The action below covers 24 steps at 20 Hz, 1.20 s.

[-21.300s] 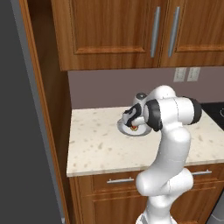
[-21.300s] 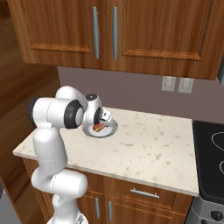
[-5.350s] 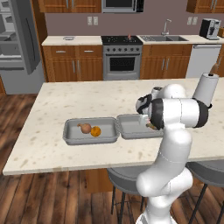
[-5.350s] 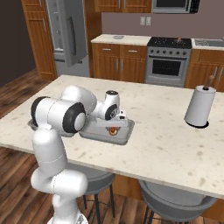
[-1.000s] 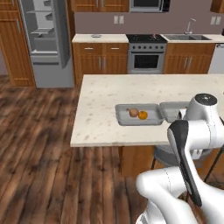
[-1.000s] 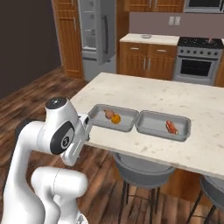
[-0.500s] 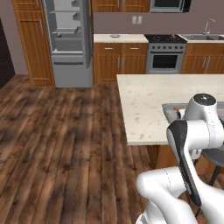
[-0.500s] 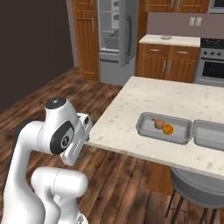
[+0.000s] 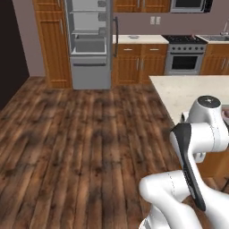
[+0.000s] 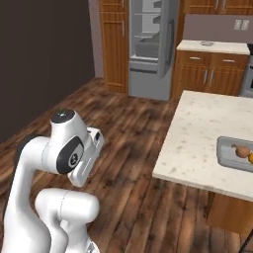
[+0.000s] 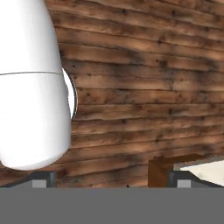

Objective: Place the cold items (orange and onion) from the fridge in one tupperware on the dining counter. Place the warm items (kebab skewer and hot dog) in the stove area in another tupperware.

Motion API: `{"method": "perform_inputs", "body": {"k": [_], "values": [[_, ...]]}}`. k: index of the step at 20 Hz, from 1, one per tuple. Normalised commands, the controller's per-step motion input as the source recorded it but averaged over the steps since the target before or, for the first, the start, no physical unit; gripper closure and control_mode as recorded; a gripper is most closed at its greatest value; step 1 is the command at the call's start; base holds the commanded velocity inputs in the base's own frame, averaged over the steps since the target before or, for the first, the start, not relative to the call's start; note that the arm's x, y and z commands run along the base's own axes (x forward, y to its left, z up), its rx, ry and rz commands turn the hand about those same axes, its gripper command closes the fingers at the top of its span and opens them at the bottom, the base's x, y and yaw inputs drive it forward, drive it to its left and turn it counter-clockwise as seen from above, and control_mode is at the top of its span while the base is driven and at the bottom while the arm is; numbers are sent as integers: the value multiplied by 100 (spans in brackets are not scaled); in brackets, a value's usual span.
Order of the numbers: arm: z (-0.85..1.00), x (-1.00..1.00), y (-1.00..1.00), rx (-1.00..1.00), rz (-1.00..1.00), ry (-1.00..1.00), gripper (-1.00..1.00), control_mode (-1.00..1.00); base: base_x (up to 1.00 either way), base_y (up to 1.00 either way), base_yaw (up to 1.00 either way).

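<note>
Tupperware (image 10: 228,159) with onion (image 10: 241,151), orange (image 10: 250,158)

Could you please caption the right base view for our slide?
Folded arm beside the dining counter; a tupperware holds the onion, fridge open behind.

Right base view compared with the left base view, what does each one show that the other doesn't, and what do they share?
Right base view alone: a grey tupperware at the counter's right edge, holding an onion and a sliver of orange. Left base view alone: the stove with its oven door, and a dark microwave above it. Shared: the open fridge, the wood floor and the speckled dining counter.
</note>
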Motion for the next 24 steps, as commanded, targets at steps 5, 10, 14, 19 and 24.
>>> {"method": "perform_inputs", "body": {"k": [5,10,14,19,24], "values": [[0,0,0,0,0,0,-100,100,7,67,-24],[0,0,0,0,0,0,-100,100,49,28,-17],[0,0,0,0,0,0,-100,100,87,4,-10],[0,0,0,0,0,0,-100,100,100,7,-5],[0,0,0,0,0,0,-100,100,100,17,0]]}}
